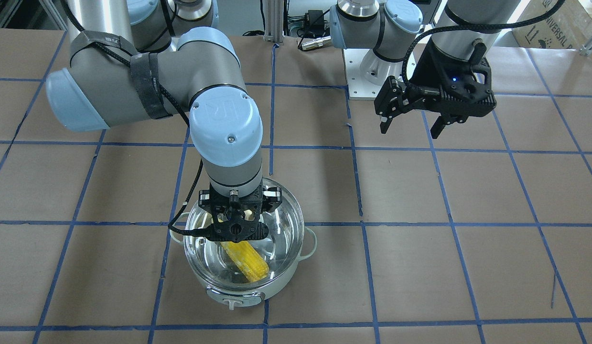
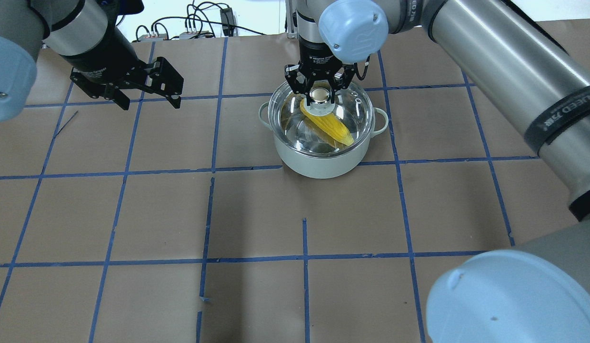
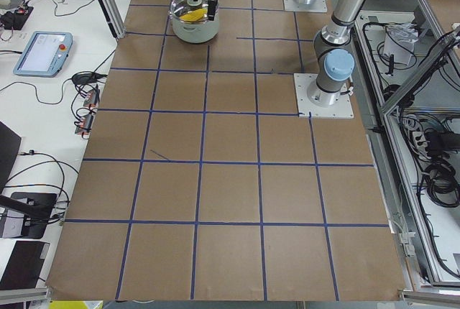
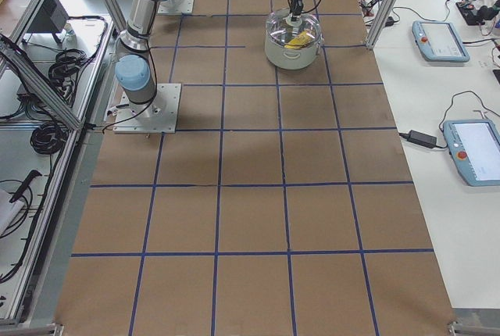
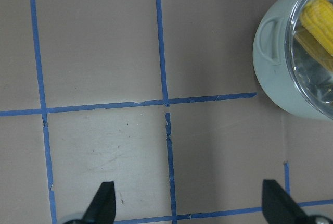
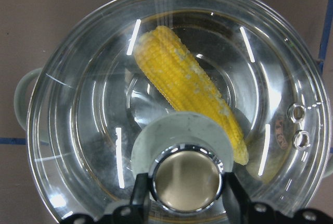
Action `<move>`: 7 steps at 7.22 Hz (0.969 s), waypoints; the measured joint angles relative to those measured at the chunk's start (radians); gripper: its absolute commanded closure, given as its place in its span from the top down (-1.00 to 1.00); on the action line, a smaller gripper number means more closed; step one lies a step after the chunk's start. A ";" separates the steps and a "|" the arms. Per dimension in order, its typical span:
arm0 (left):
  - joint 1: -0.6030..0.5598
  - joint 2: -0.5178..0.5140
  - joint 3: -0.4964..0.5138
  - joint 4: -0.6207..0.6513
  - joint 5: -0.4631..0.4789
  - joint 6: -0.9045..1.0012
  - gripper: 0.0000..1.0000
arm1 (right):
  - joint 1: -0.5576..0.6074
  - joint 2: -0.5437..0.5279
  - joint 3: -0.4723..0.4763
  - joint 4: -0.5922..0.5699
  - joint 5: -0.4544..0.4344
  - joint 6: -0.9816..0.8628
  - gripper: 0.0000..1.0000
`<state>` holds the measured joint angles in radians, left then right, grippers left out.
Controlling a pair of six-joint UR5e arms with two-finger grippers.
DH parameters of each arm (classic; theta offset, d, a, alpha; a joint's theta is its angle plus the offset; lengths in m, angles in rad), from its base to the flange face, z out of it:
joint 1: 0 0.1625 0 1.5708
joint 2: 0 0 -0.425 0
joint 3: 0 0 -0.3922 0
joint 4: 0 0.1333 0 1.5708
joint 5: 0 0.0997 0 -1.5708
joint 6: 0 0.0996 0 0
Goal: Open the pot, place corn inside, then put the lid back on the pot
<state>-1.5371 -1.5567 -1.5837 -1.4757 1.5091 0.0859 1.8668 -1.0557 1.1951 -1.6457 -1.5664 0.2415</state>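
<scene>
The pale mint pot (image 2: 323, 164) stands on the table with the clear glass lid (image 2: 356, 109) seated on it. The yellow corn (image 2: 333, 128) lies slanted inside, seen through the glass, and is clear in the right wrist view (image 6: 182, 78). My right gripper (image 2: 322, 94) reaches down from above. Its fingers (image 6: 140, 195) press on both sides of the lid's shiny knob (image 6: 186, 179). My left gripper (image 2: 149, 102) is open and empty. It hovers over bare table well away from the pot, which shows at the edge of its wrist view (image 5: 270, 73).
The brown paper table (image 2: 180, 214) carries a blue tape grid. The left arm's white base plate (image 1: 362, 81) is at the robot's side of the table. Tablets and cables (image 3: 43, 50) lie on the white bench across the table from the robot.
</scene>
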 measured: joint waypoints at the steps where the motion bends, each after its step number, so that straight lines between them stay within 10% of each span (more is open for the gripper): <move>1: 0.000 -0.001 0.000 0.000 -0.001 0.000 1.00 | 0.000 -0.001 0.002 -0.001 -0.002 -0.002 -0.53; 7: 0.000 -0.003 0.001 0.003 -0.001 0.000 1.00 | -0.001 -0.002 0.004 -0.008 -0.012 -0.024 -0.28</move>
<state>-1.5371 -1.5598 -1.5831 -1.4726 1.5079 0.0855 1.8655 -1.0582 1.1990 -1.6541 -1.5781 0.2179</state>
